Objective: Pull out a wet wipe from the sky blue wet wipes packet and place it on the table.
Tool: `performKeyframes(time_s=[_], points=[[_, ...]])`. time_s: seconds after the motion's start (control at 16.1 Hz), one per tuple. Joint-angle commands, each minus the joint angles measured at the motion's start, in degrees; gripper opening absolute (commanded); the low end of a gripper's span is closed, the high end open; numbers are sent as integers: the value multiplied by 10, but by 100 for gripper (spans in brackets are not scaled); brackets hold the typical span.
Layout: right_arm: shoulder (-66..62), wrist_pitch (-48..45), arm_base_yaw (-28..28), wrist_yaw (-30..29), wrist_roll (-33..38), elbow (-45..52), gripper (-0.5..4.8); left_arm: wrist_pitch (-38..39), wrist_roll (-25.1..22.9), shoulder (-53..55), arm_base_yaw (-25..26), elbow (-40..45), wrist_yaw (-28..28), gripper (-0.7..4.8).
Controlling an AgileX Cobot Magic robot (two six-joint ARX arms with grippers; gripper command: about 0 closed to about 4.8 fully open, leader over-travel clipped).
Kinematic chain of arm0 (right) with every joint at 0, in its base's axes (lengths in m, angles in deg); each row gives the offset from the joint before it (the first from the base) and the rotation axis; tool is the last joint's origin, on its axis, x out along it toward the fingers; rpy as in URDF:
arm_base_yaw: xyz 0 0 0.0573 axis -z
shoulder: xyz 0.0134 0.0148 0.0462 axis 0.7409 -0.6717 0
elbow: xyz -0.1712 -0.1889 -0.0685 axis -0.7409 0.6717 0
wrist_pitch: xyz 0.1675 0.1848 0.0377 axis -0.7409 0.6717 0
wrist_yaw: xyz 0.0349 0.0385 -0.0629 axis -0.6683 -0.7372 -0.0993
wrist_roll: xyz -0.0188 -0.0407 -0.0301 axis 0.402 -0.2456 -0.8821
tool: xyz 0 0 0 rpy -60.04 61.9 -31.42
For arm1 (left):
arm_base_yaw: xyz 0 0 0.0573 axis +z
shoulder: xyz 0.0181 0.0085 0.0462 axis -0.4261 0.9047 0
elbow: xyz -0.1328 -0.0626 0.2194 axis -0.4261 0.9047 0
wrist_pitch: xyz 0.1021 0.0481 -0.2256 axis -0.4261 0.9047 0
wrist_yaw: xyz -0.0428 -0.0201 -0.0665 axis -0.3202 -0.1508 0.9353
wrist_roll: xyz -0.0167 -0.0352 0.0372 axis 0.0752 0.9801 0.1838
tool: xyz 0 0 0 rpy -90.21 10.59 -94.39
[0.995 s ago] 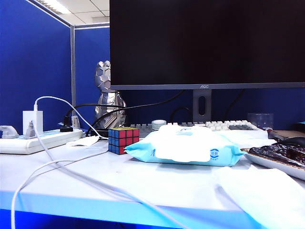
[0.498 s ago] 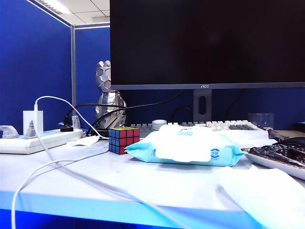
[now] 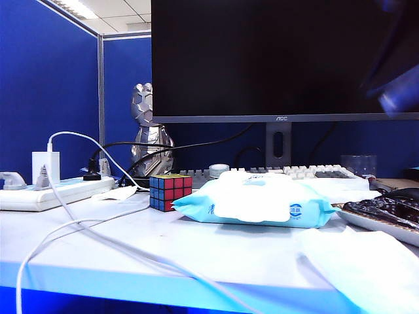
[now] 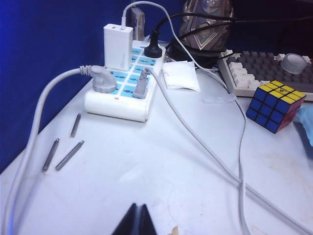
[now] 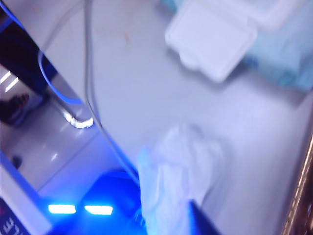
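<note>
The sky blue wet wipes packet (image 3: 255,199) lies mid-table with its white flap (image 5: 210,39) lifted open. A limp white wet wipe (image 3: 366,265) rests on the table (image 3: 196,248) near the front right edge, crumpled in the right wrist view (image 5: 181,164). My right gripper (image 5: 164,223) hovers above the wipe in a blurred picture. One dark finger (image 5: 201,219) shows off to one side, so the jaws stand open and nothing is held. The right arm appears as a blue blur (image 3: 398,91) high at the right of the exterior view. My left gripper (image 4: 138,215) is shut and empty over bare table near the left edge.
A Rubik's cube (image 3: 169,191) stands left of the packet. A white power strip (image 3: 52,193) with plugs and trailing cables (image 3: 98,239) is at the left. A monitor (image 3: 281,59), a keyboard (image 3: 294,173) and a silver figure (image 3: 149,131) stand behind. A dark tray (image 3: 380,216) is at the right. Metal pins (image 4: 66,149) lie loose.
A blurred blue arm has come into the upper right of the exterior view, where nothing showed before. The packet, the wipe and the cube have not moved.
</note>
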Motion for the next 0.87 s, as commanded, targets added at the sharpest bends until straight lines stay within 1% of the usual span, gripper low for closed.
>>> performKeyframes(time_s=[0.06,0.37,0.62,0.87], points=[[-60,28,0,-14,1,-2,254,4,1,-2,0,1,0,-1],[-172,11,-1,-11,-8,-4,253,4,1,-2,0,1,0,-1],[-193,-16,-1,-8,-7,-5,253,4,1,-2,0,1,0,-1],[-210,-21,-1,3,-8,-6,253,4,1,-2,0,1,0,-1]])
